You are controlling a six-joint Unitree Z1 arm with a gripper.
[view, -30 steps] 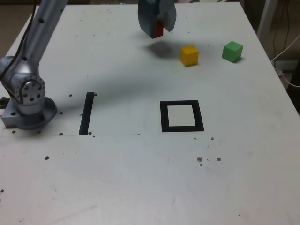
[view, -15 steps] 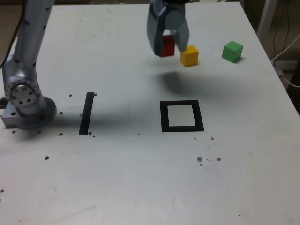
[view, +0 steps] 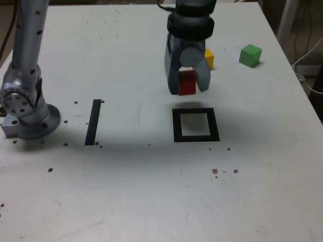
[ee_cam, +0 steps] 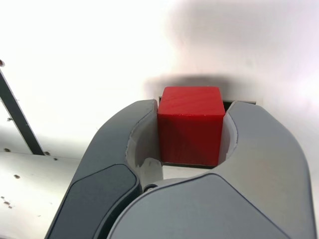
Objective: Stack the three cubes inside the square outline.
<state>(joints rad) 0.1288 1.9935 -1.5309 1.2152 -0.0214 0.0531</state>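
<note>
My gripper [view: 187, 86] is shut on the red cube [view: 186, 82], holding it in the air just beyond the far edge of the square outline [view: 196, 125]. The wrist view shows the red cube [ee_cam: 190, 124] clamped between both grey fingers [ee_cam: 124, 144], with a bit of the black outline [ee_cam: 241, 101] peeking out behind it. The yellow cube [view: 209, 57] sits on the table behind my gripper, partly hidden by it. The green cube [view: 250, 55] rests at the far right in the exterior view.
A narrow black strip [view: 93, 121] lies on the white table [view: 151, 191] to the exterior view's left of the outline. The arm's base [view: 28, 113] stands at the exterior view's left edge. Cables [view: 310, 55] hang off the table's right side.
My gripper has carried the red cube from the far middle of the table toward the camera, until it hangs close over the outline's far edge.
</note>
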